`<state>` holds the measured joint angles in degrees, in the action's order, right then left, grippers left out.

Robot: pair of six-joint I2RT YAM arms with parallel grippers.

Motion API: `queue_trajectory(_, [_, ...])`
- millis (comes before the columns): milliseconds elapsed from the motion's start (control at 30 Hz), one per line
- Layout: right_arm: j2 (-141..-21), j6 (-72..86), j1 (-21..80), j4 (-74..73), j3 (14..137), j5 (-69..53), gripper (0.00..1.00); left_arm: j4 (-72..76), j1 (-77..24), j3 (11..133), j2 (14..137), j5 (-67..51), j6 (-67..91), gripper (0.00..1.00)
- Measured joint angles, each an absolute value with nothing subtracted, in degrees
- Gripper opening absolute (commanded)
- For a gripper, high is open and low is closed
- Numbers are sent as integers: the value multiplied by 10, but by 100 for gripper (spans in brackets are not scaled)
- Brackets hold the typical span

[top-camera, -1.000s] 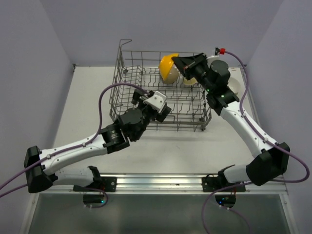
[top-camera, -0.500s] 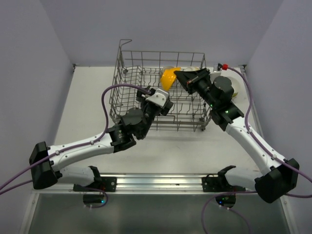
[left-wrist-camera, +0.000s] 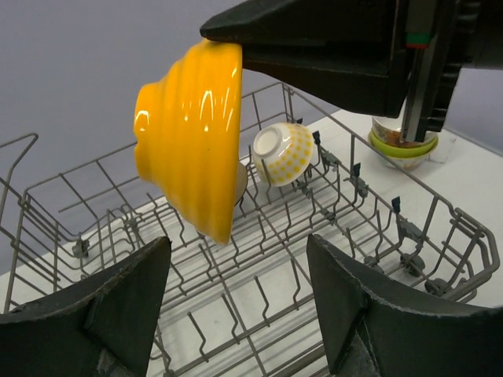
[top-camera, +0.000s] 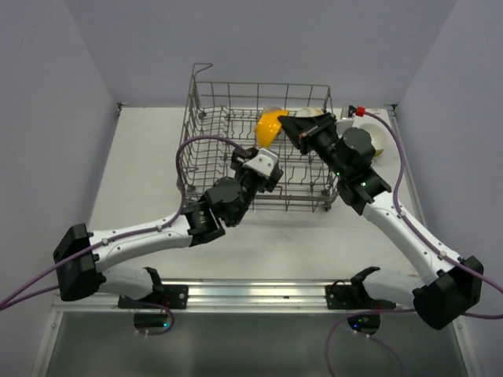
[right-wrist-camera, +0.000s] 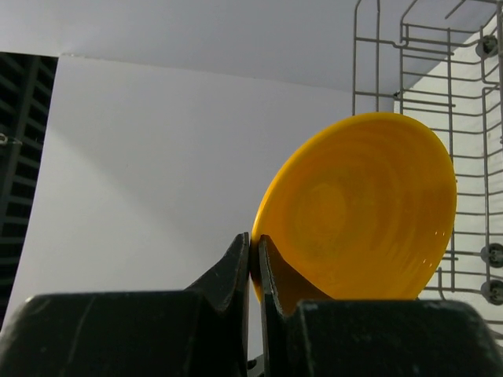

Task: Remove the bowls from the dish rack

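Observation:
The grey wire dish rack stands at the middle back of the table. My right gripper is shut on the rim of a ribbed yellow bowl, held on edge over the rack's back right part. In the right wrist view the pads pinch the bowl's rim. My left gripper is open and empty over the rack's front; its view shows the yellow bowl hanging ahead above the tines. A small yellow-checked bowl lies on its side in the rack behind it.
A stack of bowls with a green rim stands on the table outside the rack's right side, seen as a pale bowl in the top view. The rack's tall grid walls and corner handle loop stand below both grippers.
My right gripper has come nearer with the yellow bowl, still well above the rack. My left gripper has moved right and further over the rack.

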<state>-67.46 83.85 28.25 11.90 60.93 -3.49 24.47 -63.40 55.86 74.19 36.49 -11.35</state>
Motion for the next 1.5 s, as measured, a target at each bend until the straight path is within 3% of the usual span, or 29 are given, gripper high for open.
queue_trajectory(300, [-637,858,300,125,562,-20,0,266,-634,582,800,443,-115,41])
queue_trajectory(567, [-627,887,311,140,538,-6,0,278,-629,587,809,495,-111,0])
queue_trajectory(900, [-626,912,318,168,523,-4,0,285,-623,599,818,524,-95,0])
queue_trajectory(967, [-627,915,318,175,518,0,9,278,-623,602,821,527,-90,0])
queue_trajectory(1433, [-661,923,319,209,501,6,21,227,-615,602,823,534,-73,0])
queue_trajectory(1500, [-668,927,319,215,500,5,28,226,-615,601,823,538,-82,0])
